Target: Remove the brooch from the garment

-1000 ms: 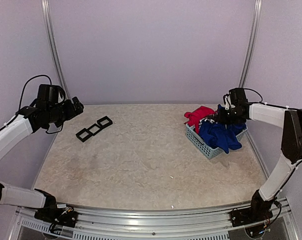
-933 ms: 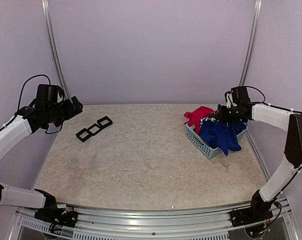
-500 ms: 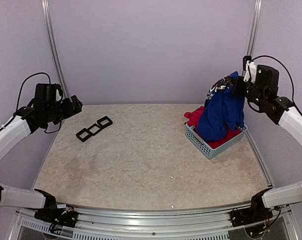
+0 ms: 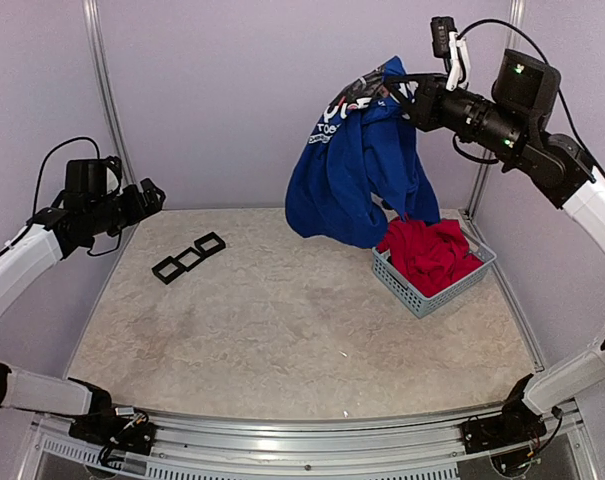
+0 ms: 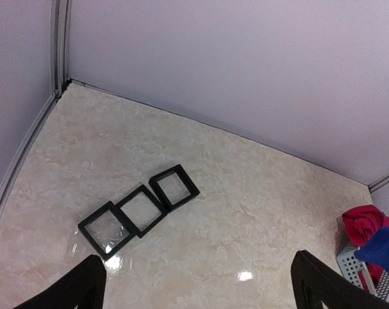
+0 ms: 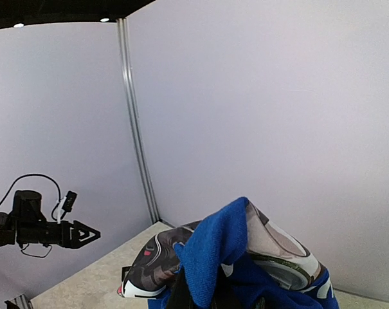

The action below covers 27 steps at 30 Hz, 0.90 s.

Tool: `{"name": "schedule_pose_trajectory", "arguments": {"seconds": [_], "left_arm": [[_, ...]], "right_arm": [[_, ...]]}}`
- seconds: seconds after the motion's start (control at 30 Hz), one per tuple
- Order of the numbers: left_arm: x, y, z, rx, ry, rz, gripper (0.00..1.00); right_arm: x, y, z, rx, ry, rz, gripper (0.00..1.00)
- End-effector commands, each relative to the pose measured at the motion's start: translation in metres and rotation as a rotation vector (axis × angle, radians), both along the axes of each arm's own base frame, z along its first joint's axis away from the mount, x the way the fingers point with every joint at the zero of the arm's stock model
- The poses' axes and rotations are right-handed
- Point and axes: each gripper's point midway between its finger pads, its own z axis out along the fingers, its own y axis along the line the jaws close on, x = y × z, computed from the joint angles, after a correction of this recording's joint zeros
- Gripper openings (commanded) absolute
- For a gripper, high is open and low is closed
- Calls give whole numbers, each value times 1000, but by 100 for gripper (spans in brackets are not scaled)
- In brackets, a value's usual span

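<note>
My right gripper (image 4: 397,93) is shut on a fold of the royal-blue T-shirt (image 4: 354,175) and holds it high above the table, left of the basket. The shirt hangs down with its white-lettered print facing up and left. In the right wrist view the blue cloth and dark print (image 6: 229,254) bunch over my right gripper (image 6: 204,297). No brooch shows in any view. My left gripper (image 4: 150,197) is open and empty, high at the far left; in the left wrist view it (image 5: 197,290) hovers over bare table.
A grey basket (image 4: 414,297) at the right holds the red garment (image 4: 432,252); both show at the left wrist view's right edge (image 5: 361,225). Three joined black square frames (image 4: 189,257) lie at the far left, also in the left wrist view (image 5: 139,209).
My right arm has lifted the blue T-shirt out of the basket, up and to the left, so the red garment is uncovered. The left arm has barely moved.
</note>
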Motion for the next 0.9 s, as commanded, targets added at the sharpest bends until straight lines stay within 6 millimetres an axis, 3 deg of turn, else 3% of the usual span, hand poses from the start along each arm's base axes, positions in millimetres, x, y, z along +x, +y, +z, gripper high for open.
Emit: {"name": "schedule_pose_trajectory", "arguments": {"seconds": [0.0,0.1,0.2,0.3,0.43,0.53,0.67,0.87], "left_arm": [[-1,5,18,-6,-38,-3,99],[-6,11,13,-3,-20,11,99],[-13,12,1,4,23,13,99],[-21,5,-17,18,88,3,99],[-31,-22,-47,15,175,-60,99],[-41,-52,-68,28,223,-152,99],[-61,-102,-102,40,318,-330,99],[-92,-167,-154,39,482,-552,99]], "right_arm": [[-8,61,-24,-82,27,98,0],[8,88,-72,-110,125,92,0],[29,109,-140,-164,259,73,6],[51,122,-217,-272,414,9,50],[71,113,-292,-403,574,-110,79],[79,92,-334,-435,691,-154,86],[72,68,-383,-476,793,-139,88],[48,65,-435,-564,879,-41,88]]}}
